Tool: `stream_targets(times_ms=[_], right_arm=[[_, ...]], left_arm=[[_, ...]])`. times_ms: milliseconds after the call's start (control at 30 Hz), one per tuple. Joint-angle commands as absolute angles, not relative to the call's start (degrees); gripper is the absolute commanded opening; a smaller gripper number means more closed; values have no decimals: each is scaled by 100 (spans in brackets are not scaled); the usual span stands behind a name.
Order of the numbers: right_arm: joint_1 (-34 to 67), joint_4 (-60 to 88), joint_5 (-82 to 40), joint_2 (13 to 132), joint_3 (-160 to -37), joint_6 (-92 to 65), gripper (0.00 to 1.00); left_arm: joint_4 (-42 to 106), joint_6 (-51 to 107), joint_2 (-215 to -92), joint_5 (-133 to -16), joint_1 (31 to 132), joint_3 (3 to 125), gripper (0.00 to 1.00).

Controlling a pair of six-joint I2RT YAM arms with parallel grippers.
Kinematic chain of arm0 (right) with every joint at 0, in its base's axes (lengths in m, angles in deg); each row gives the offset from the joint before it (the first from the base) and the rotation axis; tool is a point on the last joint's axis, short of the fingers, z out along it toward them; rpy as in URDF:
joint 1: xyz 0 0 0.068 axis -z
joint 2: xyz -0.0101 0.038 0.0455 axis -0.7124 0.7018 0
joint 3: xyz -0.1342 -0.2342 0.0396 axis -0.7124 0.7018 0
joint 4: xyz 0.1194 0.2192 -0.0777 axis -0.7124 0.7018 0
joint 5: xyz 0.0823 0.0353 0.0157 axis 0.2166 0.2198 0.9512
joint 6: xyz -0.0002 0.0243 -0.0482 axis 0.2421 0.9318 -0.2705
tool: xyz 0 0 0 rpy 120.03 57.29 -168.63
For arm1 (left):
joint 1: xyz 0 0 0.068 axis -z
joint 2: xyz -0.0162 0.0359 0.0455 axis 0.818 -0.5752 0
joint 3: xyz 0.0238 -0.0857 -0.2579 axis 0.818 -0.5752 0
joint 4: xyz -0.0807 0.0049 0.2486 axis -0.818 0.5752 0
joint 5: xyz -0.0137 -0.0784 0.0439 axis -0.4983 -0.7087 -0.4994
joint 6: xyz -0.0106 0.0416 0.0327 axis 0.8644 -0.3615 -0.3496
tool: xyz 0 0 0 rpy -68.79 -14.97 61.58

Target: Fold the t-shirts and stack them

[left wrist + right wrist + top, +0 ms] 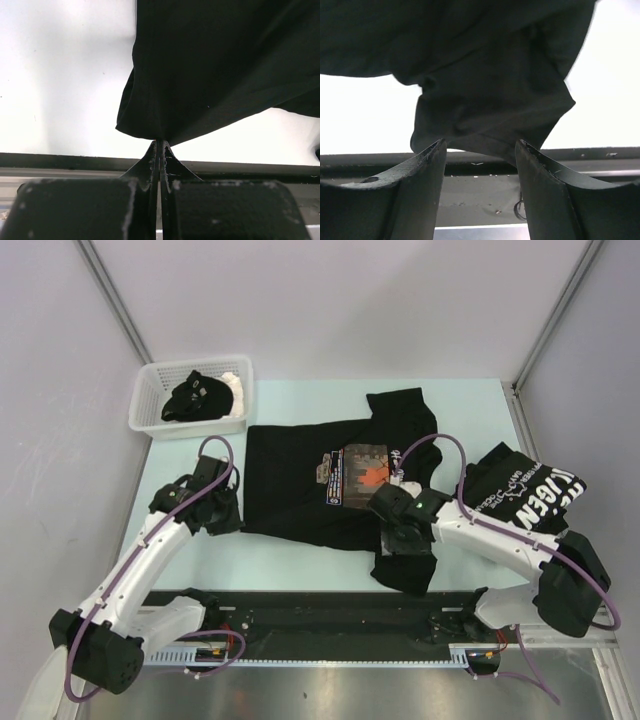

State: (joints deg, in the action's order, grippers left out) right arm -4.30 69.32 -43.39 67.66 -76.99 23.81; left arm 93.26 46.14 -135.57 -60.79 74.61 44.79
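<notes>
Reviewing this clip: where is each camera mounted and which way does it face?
Top external: above and behind the arms, looking down at the table; both arms show, plus the spread t-shirt, lettered t-shirt and basket.
Left wrist: on the left arm, looking along the left gripper, shut on the spread t-shirt's edge.
Right wrist: on the right arm, looking through the open right gripper at the same t-shirt, bunched.
Shared: all three show the spread t-shirt.

Left hand point(159, 144) clamped together on edge of black t-shirt point(215, 70); cloth spreads away over pale table point(60, 75).
</notes>
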Motion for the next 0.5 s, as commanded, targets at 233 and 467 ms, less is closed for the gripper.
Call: stream_targets(times_ms=[233,467], right_arm=[[-133,7340,-4486,5177,-6650,3666,62],[-150,7754,-4434,4332,-6316,4255,60]], left_arm=[[9249,4521,-13646,-6207,7405,4737,0],[9196,4512,-13707,-6304,7405,4746,0]])
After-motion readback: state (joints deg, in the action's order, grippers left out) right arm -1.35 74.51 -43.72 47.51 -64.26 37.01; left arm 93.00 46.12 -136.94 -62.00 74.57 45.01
